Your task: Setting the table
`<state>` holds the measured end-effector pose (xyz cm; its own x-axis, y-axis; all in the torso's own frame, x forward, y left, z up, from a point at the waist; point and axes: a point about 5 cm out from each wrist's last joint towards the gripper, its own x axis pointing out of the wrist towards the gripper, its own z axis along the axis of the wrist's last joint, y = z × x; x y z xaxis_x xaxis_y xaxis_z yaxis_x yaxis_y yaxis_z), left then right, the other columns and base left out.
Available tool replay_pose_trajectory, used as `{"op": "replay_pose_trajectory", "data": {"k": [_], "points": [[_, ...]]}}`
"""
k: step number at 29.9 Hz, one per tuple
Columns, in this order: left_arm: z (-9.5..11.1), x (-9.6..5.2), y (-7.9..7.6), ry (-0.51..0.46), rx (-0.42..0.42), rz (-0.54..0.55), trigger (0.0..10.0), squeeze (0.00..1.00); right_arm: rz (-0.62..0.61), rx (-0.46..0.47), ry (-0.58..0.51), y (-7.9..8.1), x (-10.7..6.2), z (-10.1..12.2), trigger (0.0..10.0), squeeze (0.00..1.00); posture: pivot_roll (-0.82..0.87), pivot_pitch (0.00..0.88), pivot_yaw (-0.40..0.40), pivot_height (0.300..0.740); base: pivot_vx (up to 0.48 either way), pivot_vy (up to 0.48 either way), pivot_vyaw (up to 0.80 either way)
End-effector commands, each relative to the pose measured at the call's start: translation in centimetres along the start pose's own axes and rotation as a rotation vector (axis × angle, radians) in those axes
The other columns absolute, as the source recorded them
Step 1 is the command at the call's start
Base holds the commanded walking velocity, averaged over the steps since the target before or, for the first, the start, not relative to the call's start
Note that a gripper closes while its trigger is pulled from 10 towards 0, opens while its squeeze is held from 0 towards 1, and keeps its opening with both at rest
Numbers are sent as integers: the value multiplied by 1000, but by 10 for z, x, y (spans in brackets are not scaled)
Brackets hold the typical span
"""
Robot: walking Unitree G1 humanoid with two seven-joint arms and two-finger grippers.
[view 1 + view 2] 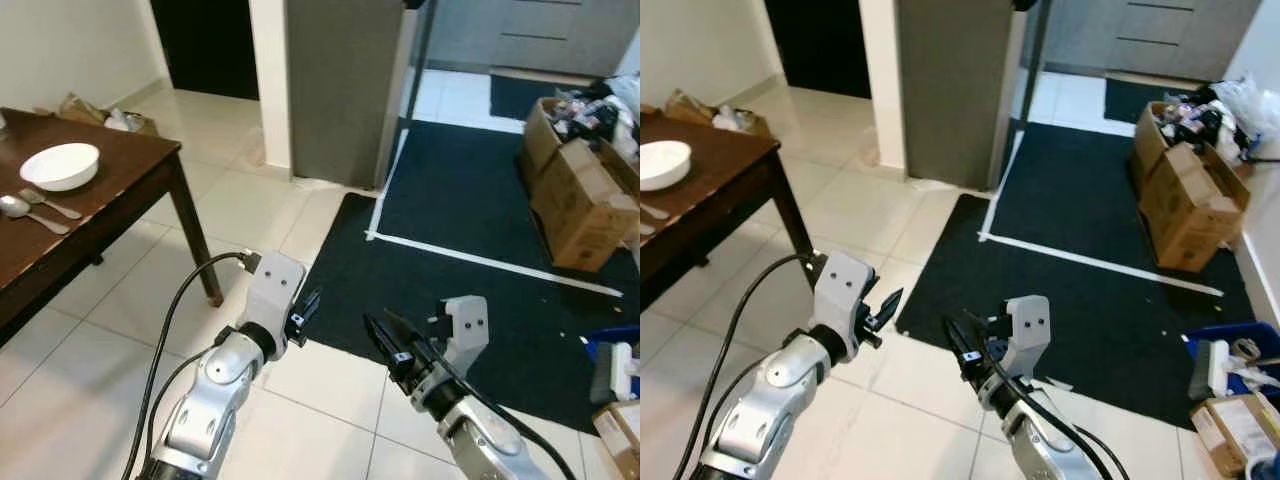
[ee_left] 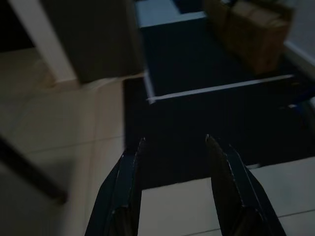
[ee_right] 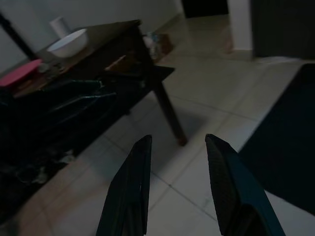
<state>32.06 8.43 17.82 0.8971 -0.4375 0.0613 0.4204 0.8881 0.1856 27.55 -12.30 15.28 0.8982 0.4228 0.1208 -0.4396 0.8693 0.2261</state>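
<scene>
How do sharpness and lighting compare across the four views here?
Left and right eye views: evenly lit, sharp, white bowl on the wooden table crisp. Left wrist view: dim, soft, cardboard boxes blurred beyond the open left gripper. Right wrist view: dark, the table's underside lost in shadow behind the open right gripper.

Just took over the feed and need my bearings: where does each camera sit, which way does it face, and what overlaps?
Left eye view: on the head, facing forward and down at the dark wooden table with its white bowl, spoon and fork; both silver arms show.
Right eye view: same head, same scene; black mat, cardboard boxes.
Left wrist view: along the open left end effector toward the mat.
Right wrist view: along the open right end effector toward the table.
Shared: the right wrist and eye views both hold the table and bowl.
</scene>
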Motion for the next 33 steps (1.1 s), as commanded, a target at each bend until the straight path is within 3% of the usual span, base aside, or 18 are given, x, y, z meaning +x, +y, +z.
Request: {"op": "replay_pose_trajectory", "data": {"k": [1,33], "points": [[-4,-3,0,22,9,6,10000,0,-17,-4,17,-2,-1,-4,10000,0,46,108,89,740,0,0,800],[-4,-2,6,41,30,34,10000,0,-36,8,-12,-3,4,-3,10000,0,53,115,96,740,0,0,800]]}}
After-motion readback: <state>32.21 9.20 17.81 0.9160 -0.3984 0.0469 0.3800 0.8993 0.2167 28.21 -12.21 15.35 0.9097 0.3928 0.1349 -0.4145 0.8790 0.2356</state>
